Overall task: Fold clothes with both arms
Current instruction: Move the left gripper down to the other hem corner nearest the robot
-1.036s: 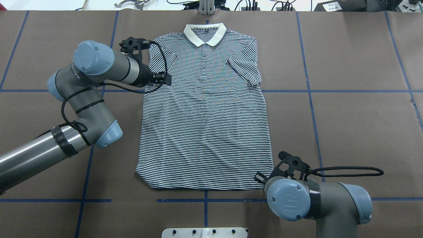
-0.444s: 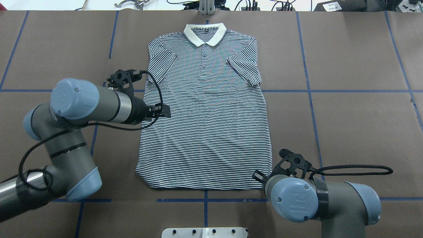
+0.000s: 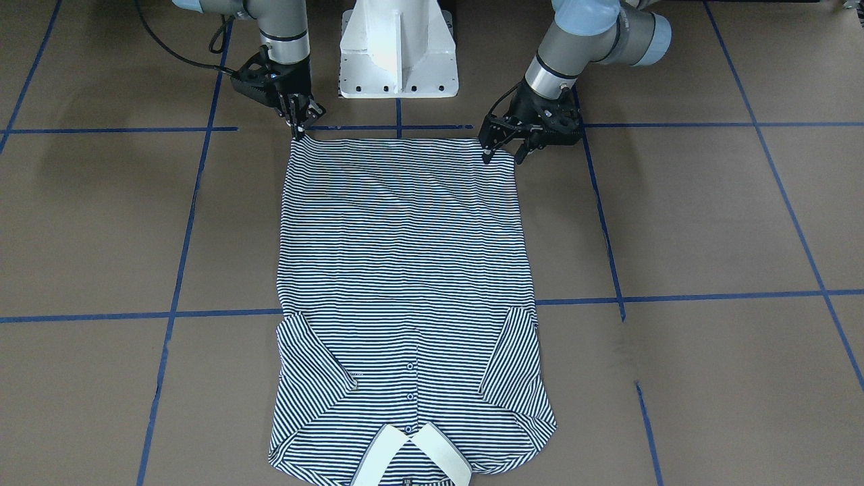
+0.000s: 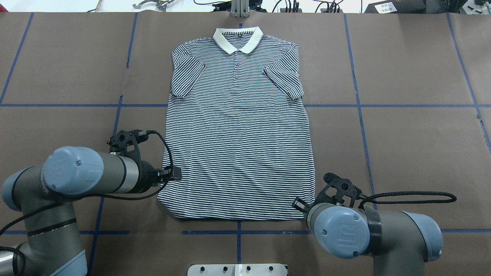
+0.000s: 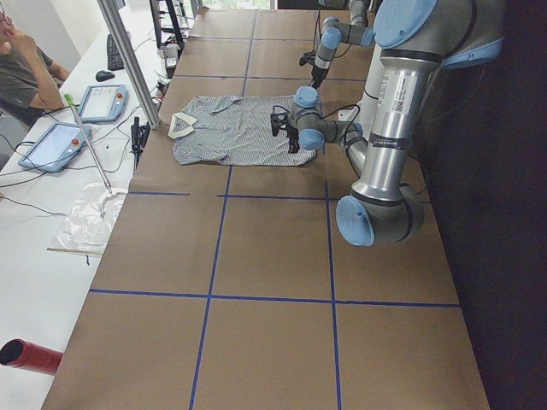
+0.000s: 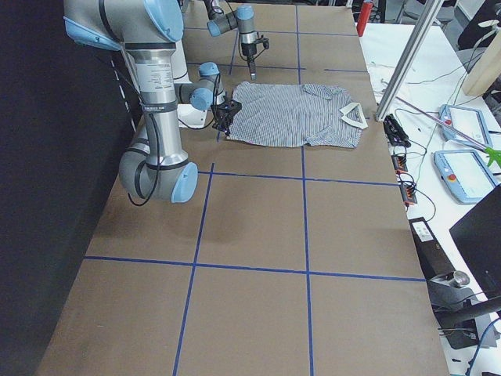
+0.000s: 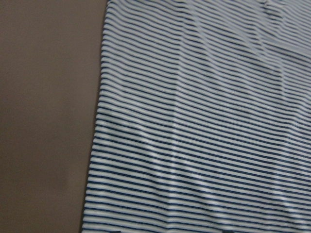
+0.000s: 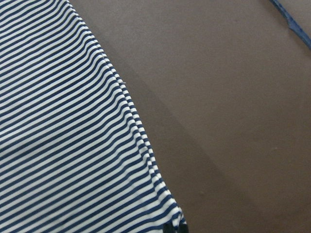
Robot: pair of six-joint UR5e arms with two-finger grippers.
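The striped polo shirt (image 4: 238, 134) lies flat, face up, on the brown table, its white collar (image 4: 238, 40) at the far side and both sleeves folded in over the chest. My left gripper (image 3: 503, 156) is open, its fingers spread just over the hem corner on that side; from overhead the left gripper (image 4: 174, 177) sits at the shirt's left edge, slightly above the hem. My right gripper (image 3: 299, 129) has its fingertips together on the other hem corner, seemingly pinching it. From overhead the right gripper (image 4: 301, 205) shows partly under its wrist. The right wrist view shows the shirt's edge (image 8: 121, 97).
The white pedestal base (image 3: 398, 47) stands right behind the hem. Blue tape lines (image 4: 383, 105) grid the brown table cover. A side table along the collar edge carries tablets (image 5: 102, 101) and cables, with a person seated there and a slanted metal post (image 5: 128, 60).
My left arm has swept from the shirt's left sleeve down along its left edge to the hem corner. The right arm has barely moved.
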